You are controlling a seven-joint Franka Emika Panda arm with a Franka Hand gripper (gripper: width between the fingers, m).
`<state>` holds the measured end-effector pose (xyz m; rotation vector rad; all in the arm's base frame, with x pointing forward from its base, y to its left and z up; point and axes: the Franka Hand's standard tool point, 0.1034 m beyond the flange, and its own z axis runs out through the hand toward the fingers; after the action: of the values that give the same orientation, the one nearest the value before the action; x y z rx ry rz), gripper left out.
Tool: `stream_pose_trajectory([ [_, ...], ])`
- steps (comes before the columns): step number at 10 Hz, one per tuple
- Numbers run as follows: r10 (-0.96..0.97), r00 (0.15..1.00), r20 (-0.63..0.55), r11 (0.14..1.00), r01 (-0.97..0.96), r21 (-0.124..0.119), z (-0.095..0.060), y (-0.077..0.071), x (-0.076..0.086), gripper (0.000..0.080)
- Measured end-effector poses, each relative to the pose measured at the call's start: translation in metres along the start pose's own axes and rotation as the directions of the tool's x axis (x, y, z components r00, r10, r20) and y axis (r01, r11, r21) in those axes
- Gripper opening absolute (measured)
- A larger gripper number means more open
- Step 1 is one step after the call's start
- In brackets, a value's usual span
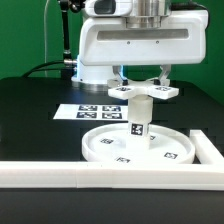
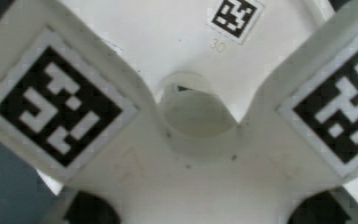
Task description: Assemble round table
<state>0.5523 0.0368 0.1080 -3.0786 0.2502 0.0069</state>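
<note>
The wide round disc (image 1: 103,146) lies flat on the black table, near the front. The short thick leg (image 1: 138,118) stands upright at its centre with a tag on its side. On top of the leg sits the flat cross-shaped base piece (image 1: 133,92). My gripper (image 1: 143,88) reaches straight down and is shut on it, one finger on each side. In the wrist view the base piece (image 2: 185,170) fills the frame, showing two large tags and the round leg below, between two of its arms. Dark fingertips (image 2: 91,205) show at both edges of the piece.
The marker board (image 1: 97,111) lies flat behind the disc. A long white border wall (image 1: 90,175) runs along the table's front and turns back at the exterior view's right (image 1: 207,150), close to the disc's rim. The arm's white base (image 1: 90,70) stands behind.
</note>
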Motion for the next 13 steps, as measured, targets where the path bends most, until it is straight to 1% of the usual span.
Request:
stream_pose_trajectory([
  [1, 0.148, 0.989, -0.009, 0.989, -0.148, 0.017, 0.0003, -0.001, 0.0005, 0.0448],
  [2, 0.291, 0.957, -0.015, 0.956, -0.29, 0.044, 0.0008, -0.0005, 0.0006, 0.0448],
  [3, 0.368, 0.929, -0.02, 0.928, -0.367, 0.058, 0.001, -0.0003, 0.0003, 0.0448],
  [5, 0.595, 0.804, -0.026, 0.801, -0.59, 0.101, 0.0016, -0.0001, -0.0003, 0.0448],
  [6, 0.671, 0.741, -0.022, 0.738, -0.665, 0.112, 0.0015, -0.0005, 0.0001, 0.0448],
  [7, 0.758, 0.652, -0.003, 0.648, -0.752, 0.125, 0.0016, -0.0002, 0.0009, 0.0448],
  [8, 0.808, 0.588, 0.009, 0.583, -0.803, 0.128, 0.0016, -0.0001, 0.0011, 0.0448],
  [9, 0.862, 0.507, 0.019, 0.5, -0.855, 0.135, 0.0018, -0.0006, 0.0021, 0.0448],
  [12, 0.972, 0.226, 0.067, 0.215, -0.967, 0.138, 0.0018, -0.0002, 0.0038, 0.0448],
  [13, 0.987, 0.136, 0.087, 0.124, -0.983, 0.134, 0.0019, 0.0002, 0.004, 0.0448],
])
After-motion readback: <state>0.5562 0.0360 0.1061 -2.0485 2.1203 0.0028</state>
